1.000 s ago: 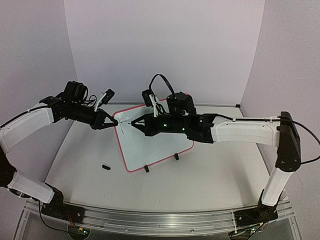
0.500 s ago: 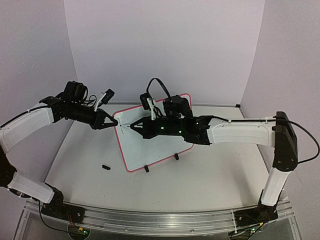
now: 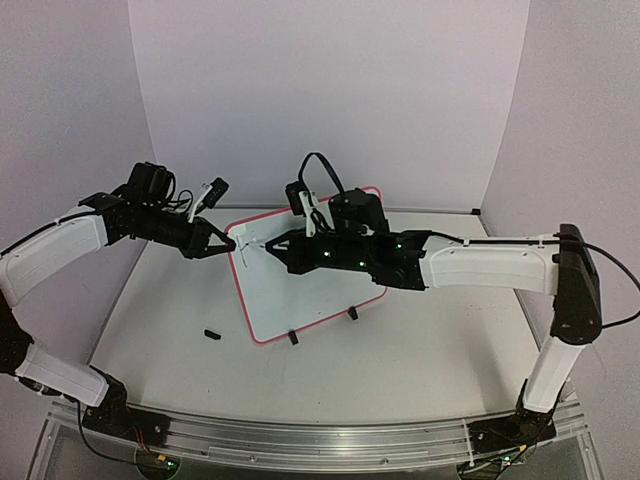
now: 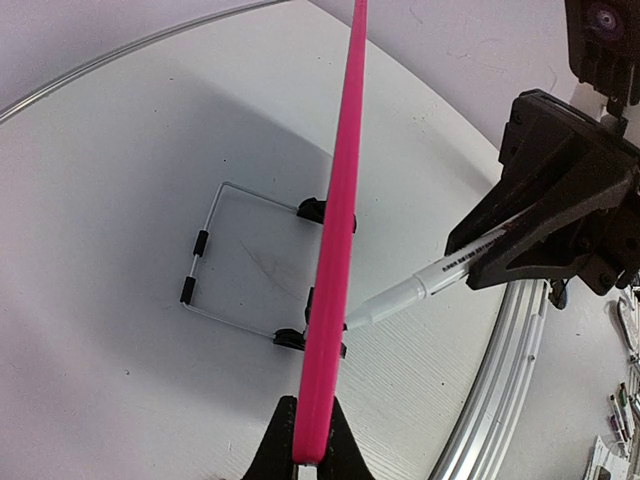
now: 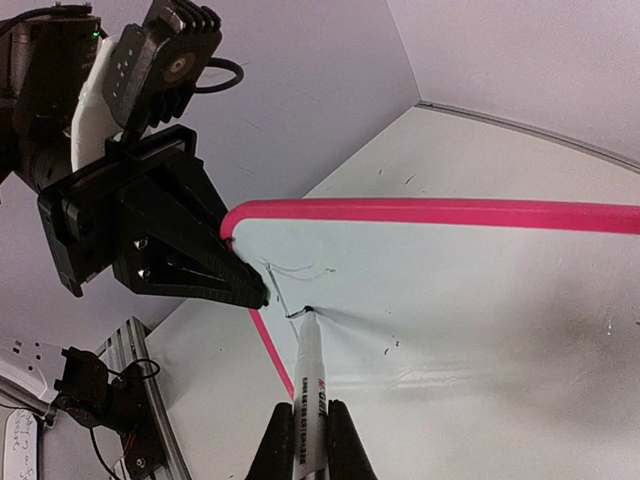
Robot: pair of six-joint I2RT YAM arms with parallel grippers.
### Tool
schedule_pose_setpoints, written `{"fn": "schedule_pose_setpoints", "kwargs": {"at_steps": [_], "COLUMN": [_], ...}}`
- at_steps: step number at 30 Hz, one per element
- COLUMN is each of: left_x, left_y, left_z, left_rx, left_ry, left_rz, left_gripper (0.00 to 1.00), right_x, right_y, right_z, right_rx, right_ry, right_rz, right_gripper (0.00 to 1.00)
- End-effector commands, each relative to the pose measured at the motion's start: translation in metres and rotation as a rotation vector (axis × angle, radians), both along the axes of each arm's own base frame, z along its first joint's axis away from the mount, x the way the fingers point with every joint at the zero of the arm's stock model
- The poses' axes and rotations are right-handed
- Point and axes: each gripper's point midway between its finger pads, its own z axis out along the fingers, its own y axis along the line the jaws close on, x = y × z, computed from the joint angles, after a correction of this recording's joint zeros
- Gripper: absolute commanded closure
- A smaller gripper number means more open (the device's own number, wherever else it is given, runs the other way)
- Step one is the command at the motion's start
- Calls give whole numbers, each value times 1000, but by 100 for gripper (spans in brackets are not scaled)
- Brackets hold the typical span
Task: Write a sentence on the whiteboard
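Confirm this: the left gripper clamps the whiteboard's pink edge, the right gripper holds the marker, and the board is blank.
Not blank: the right wrist view shows thin strokes on the whiteboard by the marker tip. The left gripper does clamp its edge; the right gripper holds the marker.

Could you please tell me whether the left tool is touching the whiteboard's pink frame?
Touching. The left wrist view shows the left tool shut on the whiteboard, with the pink frame edge pinched between its closed jaws.
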Motion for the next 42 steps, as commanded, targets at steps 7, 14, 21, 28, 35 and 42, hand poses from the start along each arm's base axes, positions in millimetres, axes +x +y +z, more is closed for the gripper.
{"fn": "schedule_pose_setpoints", "kwargs": {"at_steps": [7,14,21,28,35,42], "left_x": [1,2,1,1,1,2], "left_y": [3,4,3,3,4,3], "left_z": [2,2,2,1,1,-1], "left_rx": [16,21,18,18,22,24], "left_ry": [-55,-58,-57,-55,-57,-54], "left_rz": [-3,1,-1,-3,-1,-1], "left_gripper": [100,100,100,100,100,100], "right_x": [11,-18,-34,-27,-14,-6], "right_y": [-14,-20,-32,-33,-30,-28], "right_z": [16,43,56,49,36,26], "right_rx": [13,78,112,136,167,160], "right_ry": [-39,-66,-64,-33,20,44], "right_rz": [-57,68,119,165,187,189], "right_gripper": [100,100,100,100,100,100]}}
